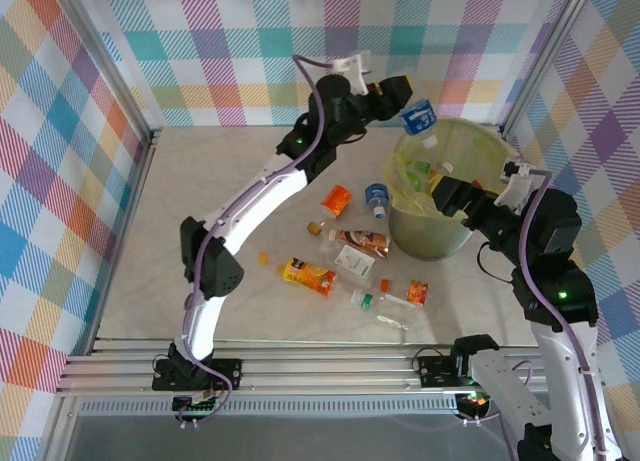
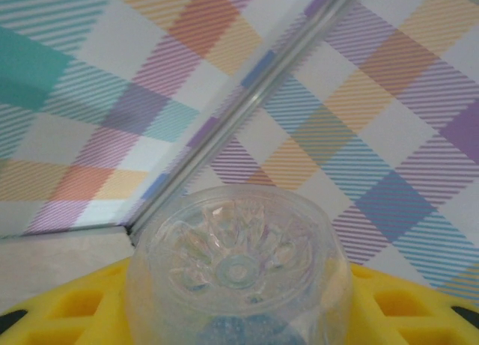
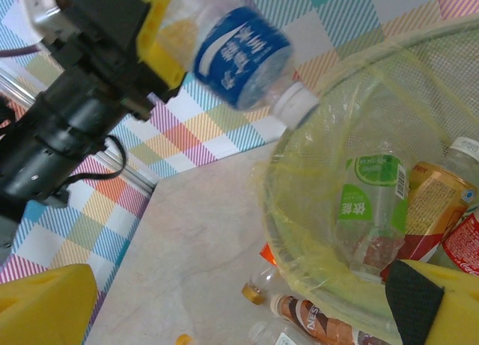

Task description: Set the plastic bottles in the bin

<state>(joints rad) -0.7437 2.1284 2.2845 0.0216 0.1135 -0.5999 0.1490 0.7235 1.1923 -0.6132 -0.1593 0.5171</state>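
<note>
Two arm bases sit bolted at the near edge of the desk (image 1: 200, 201). From the left base, the left arm stretches far across toward the far right corner. Its left hand (image 1: 403, 96) is clamped on a blue-labelled bottle (image 1: 421, 118), gripping it near the base. The bottle hangs tilted with its white cap pointing down over the far left rim of the bin (image 1: 430, 236), and it does not touch the rim.

The bin stands on the right side of the desk, lined with a yellow-green bag. Several bottles already lie inside, among them a green-labelled bottle (image 3: 370, 210).

The right hand (image 1: 442, 193) hovers by the bin's near rim with its fingers wide apart and nothing between them.

On the desk left of the bin and in front of it, loose bottles (image 1: 308, 274) lie scattered. They include an orange one, a brown-labelled one and a clear one with a green cap.

The step in hand looks like dropping the blue-labelled bottle into the bin. The next move probably calls for carrying it a little further over the opening, then parting the fingers so it falls inside rather than glancing off the rim.
</note>
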